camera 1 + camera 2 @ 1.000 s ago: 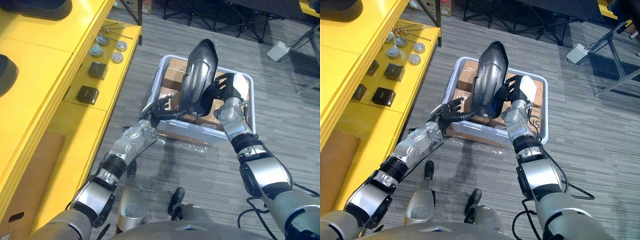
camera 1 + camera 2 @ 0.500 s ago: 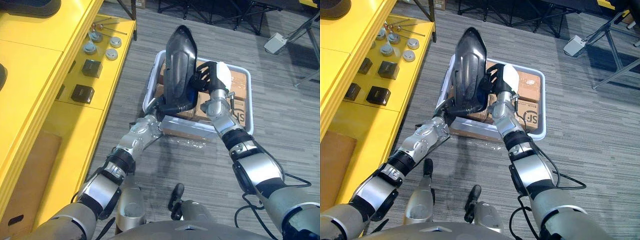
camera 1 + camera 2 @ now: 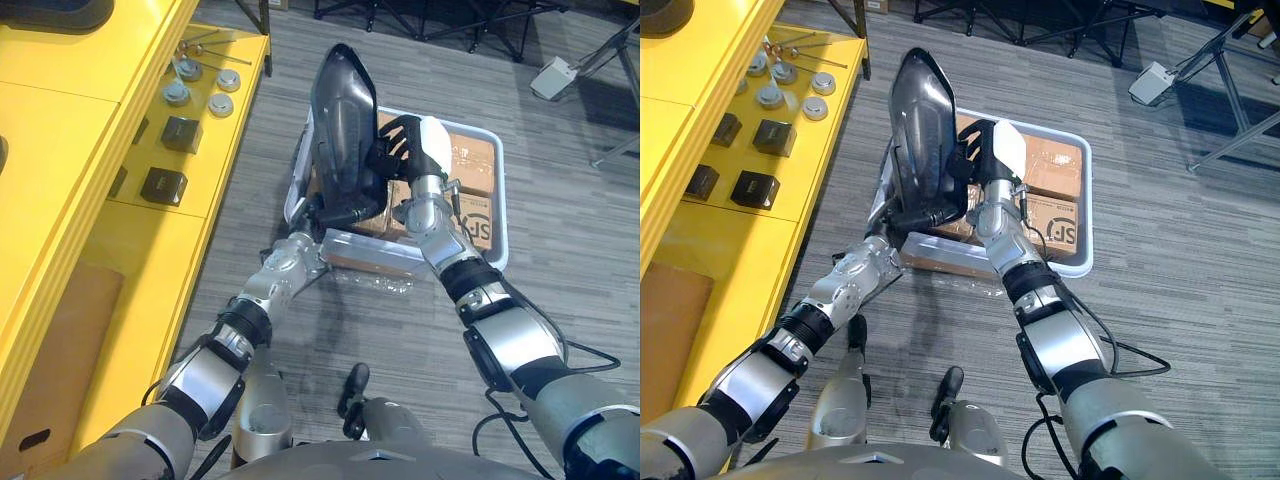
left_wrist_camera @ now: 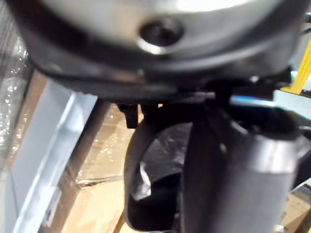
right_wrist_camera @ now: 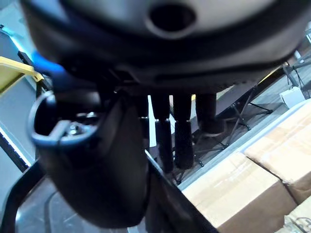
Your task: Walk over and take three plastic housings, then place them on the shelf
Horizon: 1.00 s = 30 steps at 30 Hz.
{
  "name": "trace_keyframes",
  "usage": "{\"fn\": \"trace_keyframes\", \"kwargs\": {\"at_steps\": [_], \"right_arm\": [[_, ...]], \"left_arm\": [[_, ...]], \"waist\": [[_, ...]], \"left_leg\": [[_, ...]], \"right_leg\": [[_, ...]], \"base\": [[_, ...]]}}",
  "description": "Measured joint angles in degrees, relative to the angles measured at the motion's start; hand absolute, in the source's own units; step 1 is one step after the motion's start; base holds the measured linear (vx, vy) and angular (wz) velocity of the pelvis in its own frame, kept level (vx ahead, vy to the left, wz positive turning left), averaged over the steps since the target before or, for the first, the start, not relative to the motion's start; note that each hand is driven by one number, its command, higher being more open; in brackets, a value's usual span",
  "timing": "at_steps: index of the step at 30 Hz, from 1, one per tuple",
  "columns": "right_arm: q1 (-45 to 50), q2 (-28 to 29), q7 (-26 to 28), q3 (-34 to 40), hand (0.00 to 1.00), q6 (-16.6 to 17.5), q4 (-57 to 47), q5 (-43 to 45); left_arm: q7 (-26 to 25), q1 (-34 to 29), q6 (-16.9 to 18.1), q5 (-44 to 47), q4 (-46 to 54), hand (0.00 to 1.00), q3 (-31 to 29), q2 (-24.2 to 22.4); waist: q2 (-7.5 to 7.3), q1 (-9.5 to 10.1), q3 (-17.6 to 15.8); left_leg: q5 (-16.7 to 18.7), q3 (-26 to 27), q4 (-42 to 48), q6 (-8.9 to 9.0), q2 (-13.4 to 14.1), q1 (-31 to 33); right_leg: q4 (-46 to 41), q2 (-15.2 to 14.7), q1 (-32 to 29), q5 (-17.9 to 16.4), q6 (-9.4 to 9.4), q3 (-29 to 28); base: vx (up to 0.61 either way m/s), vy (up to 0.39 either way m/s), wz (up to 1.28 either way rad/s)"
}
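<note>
Grey striped carpet covers the floor, with a yellow shelf [image 3: 70,150] running down the left side of the frame. On its lower tier lie 4 black blocks [image 3: 184,134] and several round metal parts [image 3: 222,104]. A brown cardboard sheet [image 3: 75,350] lies at the lower left of the shelf. In the upper centre a pale grey bin [image 3: 502,205] sits on the carpet, packed with cardboard boxes [image 3: 472,160]. Crumpled clear film [image 3: 372,286] lies just in front of it. Black stand legs and a small white box [image 3: 555,78] show along the top and upper right.

The plastic housing [image 3: 342,125] is held in the air above the bin's left part, between both hands. It is a dark, glossy, elongated shell with a smooth curved face that catches the light. It is broad through the middle and tapers to a rounded tip. Its long axis stands almost vertical in the frame, the narrow tip pointing to the top edge. The lower end is broad and rounded, aimed at the lower centre.

The left hand [image 3: 314,216] comes up from the lower left, its fingers still open at that lower end. The right hand [image 3: 405,158], its back covered in white, comes in from the right at mid height. Its fingers [image 5: 181,141] are bent and closed on the housing's right edge, gripping it.
</note>
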State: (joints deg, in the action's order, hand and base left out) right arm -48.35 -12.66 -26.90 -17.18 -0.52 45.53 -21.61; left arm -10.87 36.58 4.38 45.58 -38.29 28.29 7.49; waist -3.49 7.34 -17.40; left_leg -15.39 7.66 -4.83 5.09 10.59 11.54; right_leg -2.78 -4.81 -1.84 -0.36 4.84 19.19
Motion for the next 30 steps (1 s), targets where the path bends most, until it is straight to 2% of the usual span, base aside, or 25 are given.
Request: {"fn": "trace_keyframes", "kwargs": {"at_steps": [4,10,18,19,24,28,30], "right_arm": [[0.5,1.4,-0.6,-2.4,0.00,1.3,-2.7,-0.1],[0.6,1.2,-2.0,-2.6,0.00,2.8,-3.1,-0.1],[3.3,1.1,-4.2,-2.5,0.00,5.6,-3.1,0.0],[3.8,1.1,-4.8,-2.4,1.00,6.1,-3.1,0.0],[6.4,1.4,-5.8,-1.8,1.00,9.0,-3.1,1.1],[12.5,3.7,-6.0,-2.4,1.00,12.6,-4.0,4.1],[14.7,5.6,-5.3,-2.0,1.00,12.6,-6.6,6.7]], "left_arm": [[-2.1,0.1,3.8,4.4,-3.0,0.00,-1.1,-0.2],[-0.1,0.1,6.8,8.1,-3.6,0.00,0.1,-0.3],[2.7,-0.4,7.7,10.4,-5.3,0.00,0.2,-0.6],[2.7,-0.6,7.7,10.1,-5.3,0.00,0.4,-0.7],[0.9,-1.2,8.0,7.1,-5.3,0.00,0.6,-1.1],[-5.7,-1.2,10.4,-2.5,-3.3,0.00,-0.1,-3.4],[-9.6,-2.6,10.5,-10.0,0.1,0.00,-1.4,-3.3]], "waist": [[-0.05,-1.09,0.0],[-0.29,-0.62,-0.1],[-0.50,-1.02,0.0],[-0.50,-0.98,0.0],[-0.58,-0.90,0.0],[-0.71,-0.90,0.2],[-0.68,-1.31,0.2]], "left_leg": [[0.0,0.3,0.0,0.00,0.1,-0.3],[0.0,0.5,0.0,0.05,0.1,-0.9],[0.0,0.5,0.0,0.05,0.1,-1.1],[0.0,0.6,0.0,0.05,0.1,-1.2],[0.2,1.0,-0.1,0.22,0.0,-1.9],[0.4,1.1,-0.1,0.21,0.0,-2.3],[0.6,1.4,-0.1,0.25,0.0,-2.4]], "right_leg": [[0.0,0.0,0.0,0.0,0.00,-0.3],[0.0,-0.1,0.5,0.0,-0.02,-0.5],[0.1,-0.1,0.7,0.0,-0.01,-0.5],[0.1,-0.1,0.8,0.0,-0.01,-0.5],[0.1,-0.2,1.2,0.0,0.00,-0.8],[0.6,-0.5,1.9,-0.1,0.00,-0.8],[0.8,-0.6,2.0,0.0,0.08,-0.9]], "base": [[0.00,-0.002,-0.02],[0.00,0.000,0.00],[0.00,0.000,0.00],[0.00,0.000,0.00],[0.00,-0.005,-0.03],[0.00,-0.003,-0.01],[0.01,0.000,-0.05]]}}
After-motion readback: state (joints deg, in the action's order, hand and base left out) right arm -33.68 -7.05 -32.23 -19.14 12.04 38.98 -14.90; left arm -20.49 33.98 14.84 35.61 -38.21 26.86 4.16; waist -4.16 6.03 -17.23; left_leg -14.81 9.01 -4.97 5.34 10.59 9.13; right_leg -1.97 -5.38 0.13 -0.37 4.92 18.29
